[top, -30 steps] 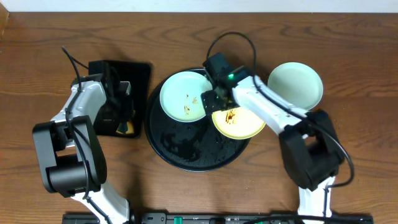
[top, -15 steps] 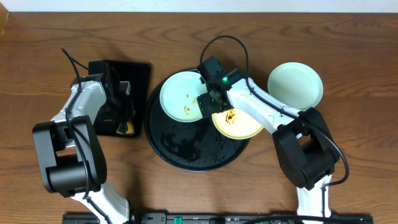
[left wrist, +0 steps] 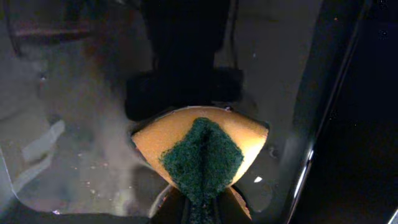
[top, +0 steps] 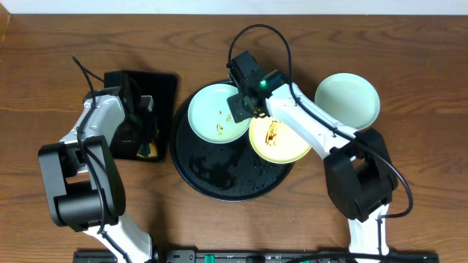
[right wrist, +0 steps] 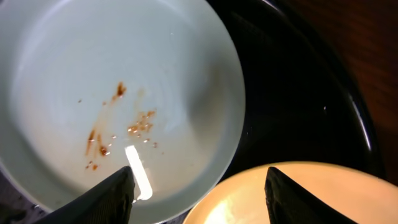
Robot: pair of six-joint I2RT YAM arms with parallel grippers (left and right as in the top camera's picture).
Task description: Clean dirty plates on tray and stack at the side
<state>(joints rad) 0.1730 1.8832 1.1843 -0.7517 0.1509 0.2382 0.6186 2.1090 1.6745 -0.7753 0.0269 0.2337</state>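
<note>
Two dirty plates sit on the round black tray [top: 219, 179]: a mint-green plate [top: 212, 109] with brown smears at the back left, and a yellow plate [top: 285, 146] with a brown smear at the right. A clean mint plate [top: 347, 100] rests on the table to the right. My right gripper [top: 243, 108] hovers open over the gap between the two dirty plates. One of its fingers [right wrist: 115, 196] is above the mint plate [right wrist: 112, 93] and the other above the yellow plate [right wrist: 249, 193], holding nothing. My left gripper [left wrist: 200, 205] is shut on a yellow-and-green sponge [left wrist: 199, 149].
A smaller rectangular black tray [top: 164, 84] stands left of the round tray, with the left gripper [top: 146, 142] and sponge over it. The round tray's glossy floor [right wrist: 292, 106] looks wet. Brown wooden table surrounds everything.
My right gripper has moved back and left, off the yellow plate and toward the mint plate's right rim, uncovering the yellow plate's smear. Its jaws have narrowed a little. The left arm is still.
</note>
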